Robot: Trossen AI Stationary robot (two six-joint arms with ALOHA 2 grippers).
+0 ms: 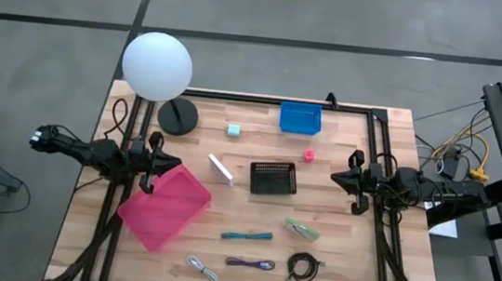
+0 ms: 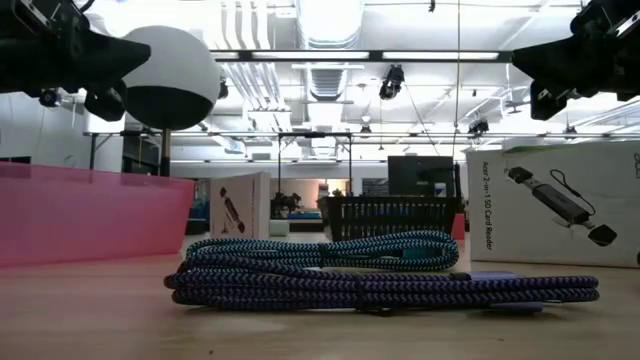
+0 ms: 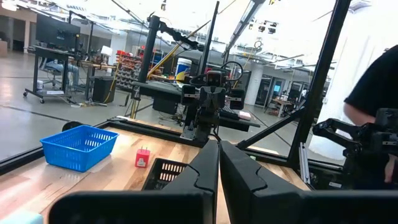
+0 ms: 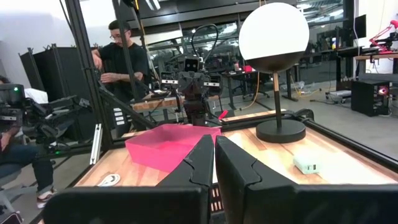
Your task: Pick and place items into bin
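Both grippers are shut, touch nothing and hang above the table: my left gripper (image 1: 176, 162) (image 3: 219, 163) over the pink bin's (image 1: 165, 206) far corner, my right gripper (image 1: 335, 176) (image 4: 214, 155) to the right of the black basket (image 1: 273, 177). Lying on the table are a mint-green cube (image 1: 232, 130) (image 4: 309, 163), a pink cube (image 1: 308, 154) (image 3: 142, 157), a thin white box (image 1: 221, 168), a teal cable (image 1: 246, 236), a pale green piece (image 1: 301, 229), a purple cable (image 1: 249, 264) (image 2: 380, 285), a black cable (image 1: 302, 268) and a grey-white cable (image 1: 203, 268).
A white globe lamp (image 1: 158, 67) on a black base stands at the far left corner. A blue basket (image 1: 300, 119) sits at the far edge. A black frame (image 1: 378, 135) runs along the table's far, left and right sides. People (image 4: 121, 56) are in the room beyond the table.
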